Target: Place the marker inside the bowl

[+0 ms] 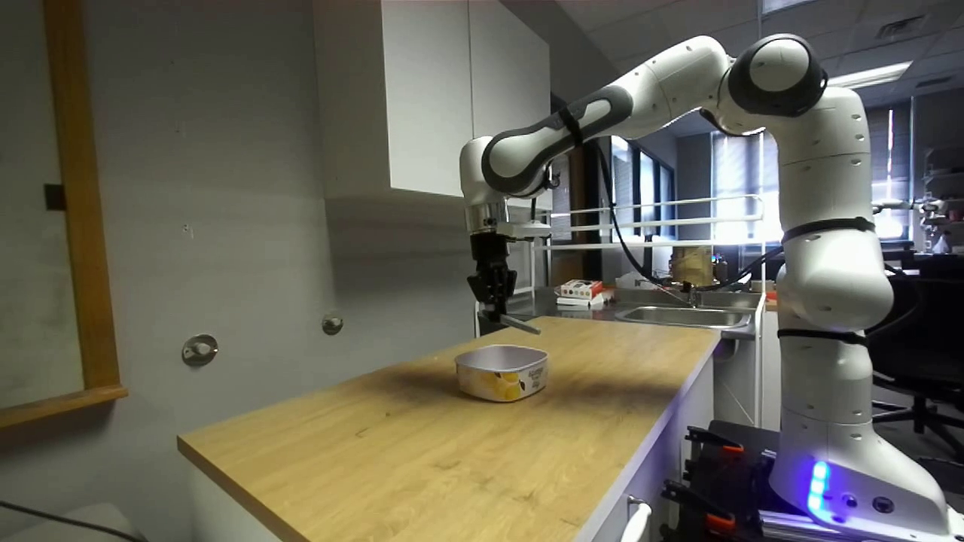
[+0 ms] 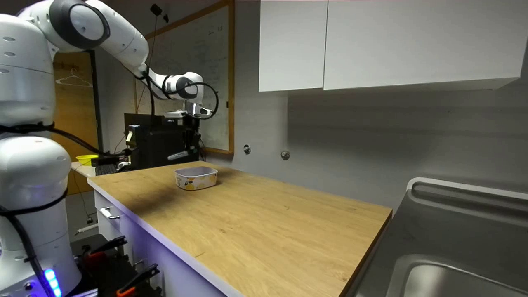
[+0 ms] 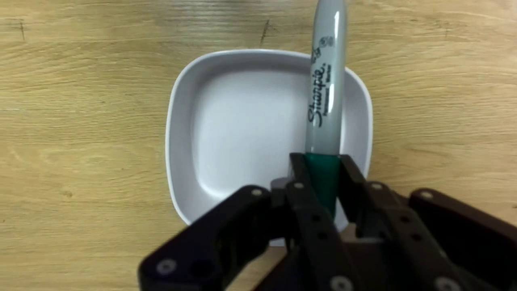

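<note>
The marker is a grey Sharpie with a green end. My gripper is shut on that green end, one finger on each side. The marker also shows in both exterior views, held nearly level above the bowl. The bowl is whitish and rounded-square, with a lemon pattern outside; it stands upright on the table and also shows in an exterior view. In the wrist view the marker crosses over the bowl's right part, its grey end past the far rim. The gripper hides the bowl's near right corner.
The wooden tabletop lies under the bowl. A grey wall runs behind it, with white cabinets hanging above. A metal sink and a red-and-white box are beyond the table's end.
</note>
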Robot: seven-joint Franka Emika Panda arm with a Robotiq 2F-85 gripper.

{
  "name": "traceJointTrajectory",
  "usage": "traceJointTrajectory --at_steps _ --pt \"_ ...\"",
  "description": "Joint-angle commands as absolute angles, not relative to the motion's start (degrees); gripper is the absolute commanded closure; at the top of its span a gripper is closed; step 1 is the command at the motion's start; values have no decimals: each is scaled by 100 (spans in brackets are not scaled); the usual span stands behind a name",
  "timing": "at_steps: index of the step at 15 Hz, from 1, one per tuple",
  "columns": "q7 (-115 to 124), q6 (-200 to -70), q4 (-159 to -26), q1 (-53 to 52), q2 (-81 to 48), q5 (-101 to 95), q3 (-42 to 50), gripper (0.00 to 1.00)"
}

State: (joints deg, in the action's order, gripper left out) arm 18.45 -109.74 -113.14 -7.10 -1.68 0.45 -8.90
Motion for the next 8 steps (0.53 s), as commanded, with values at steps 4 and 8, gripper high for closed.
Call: traceJointTrajectory --at_steps 4,8 --pt "1784 -10811 -11031 -680 -819 42 -648 93" --pt "1807 -10769 -10968 -716 -1096 20 -600 93"
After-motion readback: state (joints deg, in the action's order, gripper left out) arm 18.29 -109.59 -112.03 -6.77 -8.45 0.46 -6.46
